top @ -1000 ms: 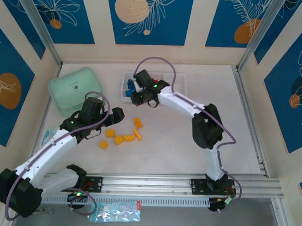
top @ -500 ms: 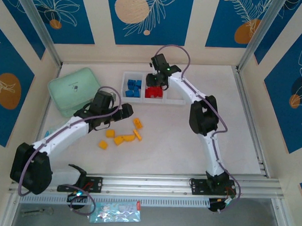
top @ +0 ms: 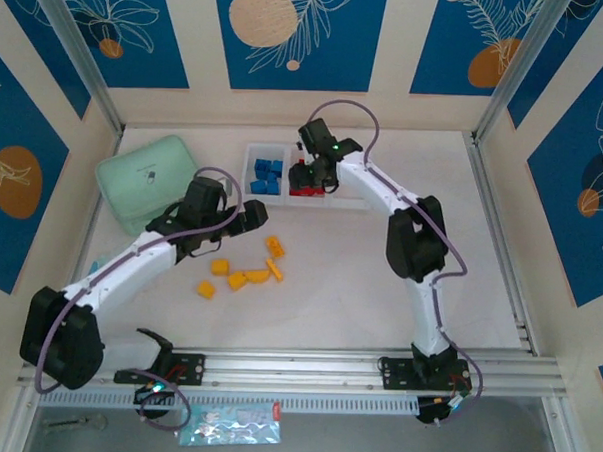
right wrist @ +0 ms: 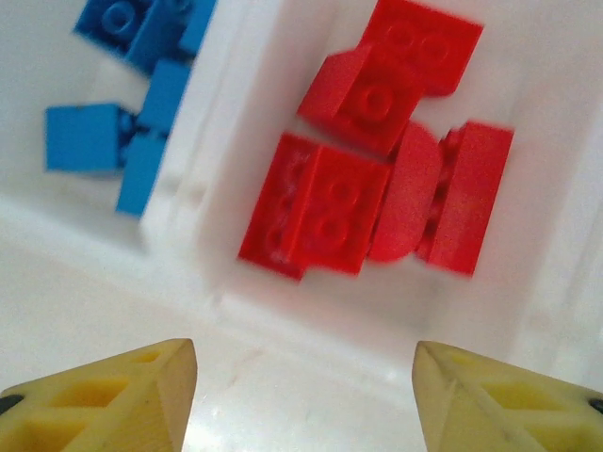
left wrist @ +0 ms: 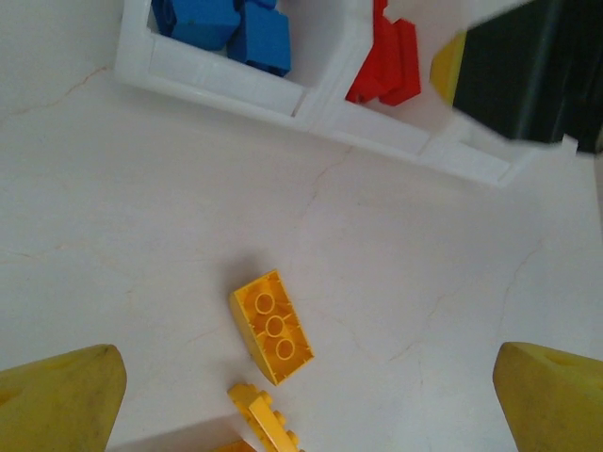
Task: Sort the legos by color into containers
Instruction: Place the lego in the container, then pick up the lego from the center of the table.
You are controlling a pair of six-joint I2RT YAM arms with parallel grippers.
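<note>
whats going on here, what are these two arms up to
Two robot arms are sorting lego bricks by colour into a white tray. The blue bricks sit in its left compartment and the red bricks in the middle one. The right gripper hangs open and empty just over the red compartment. The left gripper is open above the yellow bricks, which lie loose on the table, not yet sorted.

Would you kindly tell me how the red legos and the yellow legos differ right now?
The red legos lie piled inside the middle compartment of the tray; the yellow legos lie scattered on the table, outside it. The open right pincer hovers over the red ones, the open left pincer over the yellow ones. Both are small studded bricks.
</note>
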